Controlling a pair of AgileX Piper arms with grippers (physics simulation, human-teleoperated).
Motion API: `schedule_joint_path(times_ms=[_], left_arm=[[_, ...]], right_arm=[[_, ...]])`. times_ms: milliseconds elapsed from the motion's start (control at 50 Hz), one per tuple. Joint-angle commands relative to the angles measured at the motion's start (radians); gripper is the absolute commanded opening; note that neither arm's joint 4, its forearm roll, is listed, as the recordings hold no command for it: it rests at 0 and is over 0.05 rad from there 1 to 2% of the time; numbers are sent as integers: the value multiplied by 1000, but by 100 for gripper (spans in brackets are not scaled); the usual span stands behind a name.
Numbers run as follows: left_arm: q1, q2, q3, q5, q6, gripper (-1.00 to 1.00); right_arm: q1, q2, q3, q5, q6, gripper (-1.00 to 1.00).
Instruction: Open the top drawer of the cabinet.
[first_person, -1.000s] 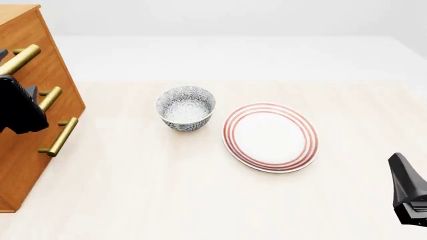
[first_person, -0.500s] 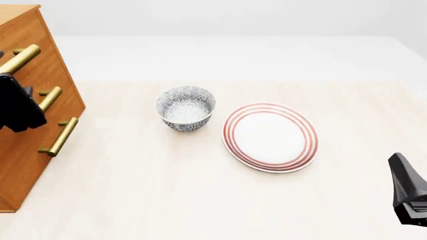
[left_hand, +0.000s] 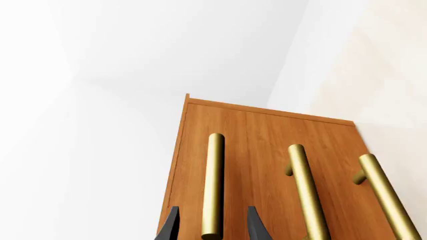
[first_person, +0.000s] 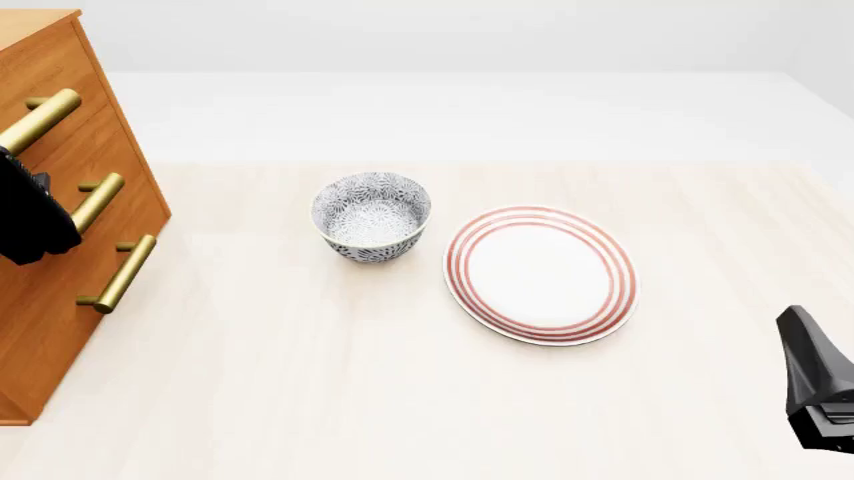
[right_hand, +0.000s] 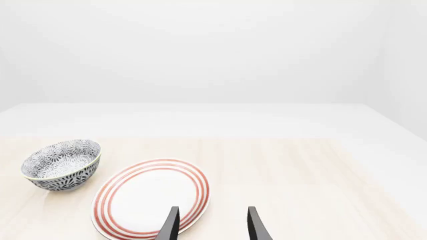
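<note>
Table (first_person: 400, 400) holds 1 cabinet (first_person: 54, 300) (3 handles), left tool (left_hand: 212, 225) open round top drawer (left_hand: 200, 165) handle, untouched.

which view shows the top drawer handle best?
Left wrist view: the top drawer's brass handle runs full length, with the left gripper open, one jaw either side of its near end. Front view shows only part of that handle, the left arm covering its lower end. Right wrist view misses it.
</note>
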Motion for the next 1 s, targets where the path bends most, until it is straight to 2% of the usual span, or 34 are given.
schedule_joint_path(times_ms=[20,480,500,840,1000], left_arm=[[11,4,1,-7,-14,100],[23,41,-7,-33,-13,100],[22,39,-7,-31,-14,-100],[21,-19,28,-13,4,-100],[2,-17,59,-39,25,-100]], right_arm=[[0,0,0,0,0,100],[0,0,0,0,0,100],[0,0,0,0,0,100],[0,0,0,0,0,100],[0,0,0,0,0,100]])
